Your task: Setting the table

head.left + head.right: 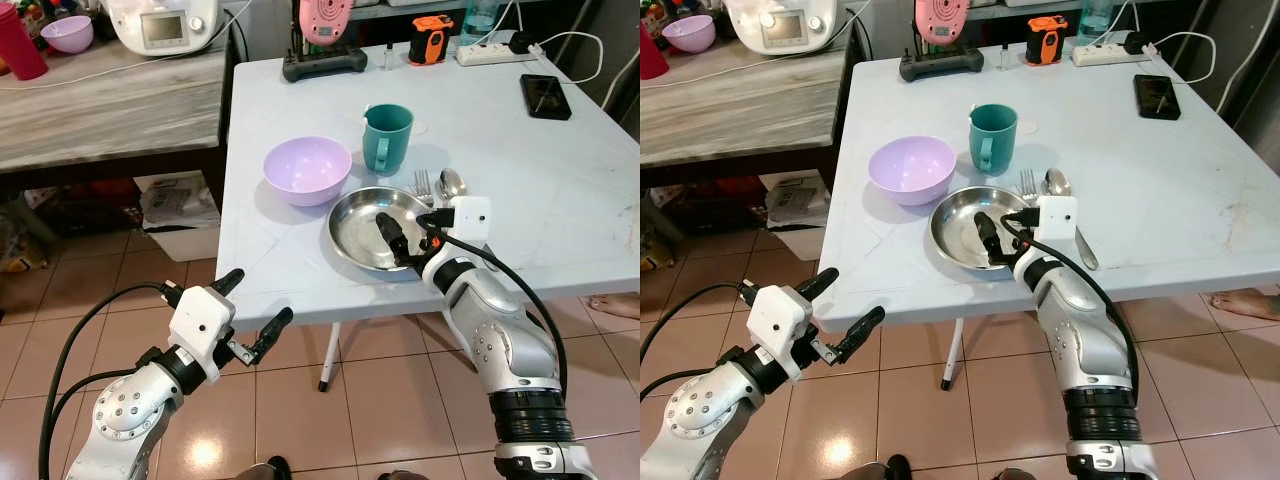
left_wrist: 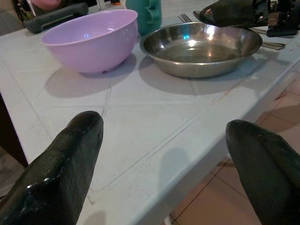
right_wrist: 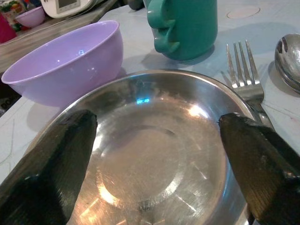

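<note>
Plate (image 1: 370,235) sits beside bowl (image 1: 307,170), cup (image 1: 387,137) and fork (image 1: 424,186). Right tool (image 3: 154,154) hovers open over it. Left tool (image 1: 255,310) hangs open before the desk (image 1: 560,190).

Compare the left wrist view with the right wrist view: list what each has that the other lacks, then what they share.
Left wrist view: the right claw over the steel plate, the near edge of the table, floor tiles. Right wrist view: the white appliance and small purple bowl on the side counter. Shared: the steel plate, the lilac bowl, teal mug, fork.
</note>
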{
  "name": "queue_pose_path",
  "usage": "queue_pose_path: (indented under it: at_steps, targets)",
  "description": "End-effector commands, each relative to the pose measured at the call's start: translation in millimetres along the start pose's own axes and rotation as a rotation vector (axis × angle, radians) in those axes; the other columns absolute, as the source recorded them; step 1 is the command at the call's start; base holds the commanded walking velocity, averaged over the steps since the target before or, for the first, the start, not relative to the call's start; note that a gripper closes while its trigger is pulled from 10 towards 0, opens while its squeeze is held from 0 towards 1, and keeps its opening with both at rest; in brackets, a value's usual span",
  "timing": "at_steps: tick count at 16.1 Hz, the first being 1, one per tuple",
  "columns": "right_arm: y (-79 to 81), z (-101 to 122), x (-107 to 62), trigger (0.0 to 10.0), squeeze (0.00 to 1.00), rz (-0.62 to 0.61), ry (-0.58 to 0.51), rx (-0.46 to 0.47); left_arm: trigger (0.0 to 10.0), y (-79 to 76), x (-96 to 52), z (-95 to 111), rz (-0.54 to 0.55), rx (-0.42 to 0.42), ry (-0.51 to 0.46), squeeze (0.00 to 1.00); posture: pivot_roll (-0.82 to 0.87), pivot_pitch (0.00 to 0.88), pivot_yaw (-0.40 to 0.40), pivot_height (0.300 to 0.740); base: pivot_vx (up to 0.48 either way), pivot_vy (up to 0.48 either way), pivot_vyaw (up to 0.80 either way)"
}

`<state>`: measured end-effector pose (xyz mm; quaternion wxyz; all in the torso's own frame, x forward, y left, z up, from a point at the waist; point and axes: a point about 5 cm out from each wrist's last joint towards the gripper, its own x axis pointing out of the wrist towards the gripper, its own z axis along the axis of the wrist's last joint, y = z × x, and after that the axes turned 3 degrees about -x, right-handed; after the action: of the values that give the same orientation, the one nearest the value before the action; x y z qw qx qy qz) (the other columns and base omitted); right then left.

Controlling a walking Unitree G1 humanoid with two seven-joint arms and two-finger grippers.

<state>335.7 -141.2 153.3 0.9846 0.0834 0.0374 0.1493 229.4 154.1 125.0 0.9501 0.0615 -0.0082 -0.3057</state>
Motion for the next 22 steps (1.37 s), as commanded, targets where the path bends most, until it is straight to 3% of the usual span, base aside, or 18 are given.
queue_pose_path:
  at_steps: [1, 4, 9, 12, 16, 22]
  targets:
    - [1.1, -3.9, 2.5, 10.0, 0.00, -0.011, 0.021, 0.013, 10.0, 0.5, -0.6, 6.8, -0.004, 0.001, -0.017, 0.00, -0.11, 0.153, 0.065, 0.740, 0.000, 0.000, 0.00]
    - [1.3, 3.8, -4.8, 10.0, 0.00, -0.047, -0.022, -0.018, 10.0, 3.2, 6.7, 19.9, 0.010, -0.051, -0.071, 0.00, -0.12, 0.149, 0.066, 0.740, 0.000, 0.000, 0.00]
    - [-6.4, 24.0, -13.1, 10.0, 0.00, -0.128, -0.124, -0.039, 10.0, 0.0, 12.6, 21.3, -0.006, -0.066, -0.086, 0.00, -0.14, 0.142, 0.073, 0.740, 0.000, 0.000, 0.00]
    - [-2.2, 31.2, -17.4, 10.0, 0.00, -0.157, -0.137, -0.025, 10.0, -2.6, 14.0, 21.9, -0.050, -0.073, -0.086, 0.00, -0.15, 0.143, 0.075, 0.740, 0.000, 0.000, 0.00]
    - [-7.0, 8.5, -19.8, 10.0, 0.00, -0.188, -0.059, 0.057, 10.0, -6.6, 16.8, 23.3, -0.095, -0.064, -0.081, 0.00, -0.16, 0.149, 0.082, 0.740, 0.000, 0.000, 0.00]
    - [-11.8, -7.9, -17.3, 10.0, 0.00, -0.233, 0.010, 0.134, 10.0, -6.5, 18.7, 23.7, -0.103, -0.067, -0.081, 0.00, -0.15, 0.147, 0.083, 0.740, 0.000, 0.000, 0.00]
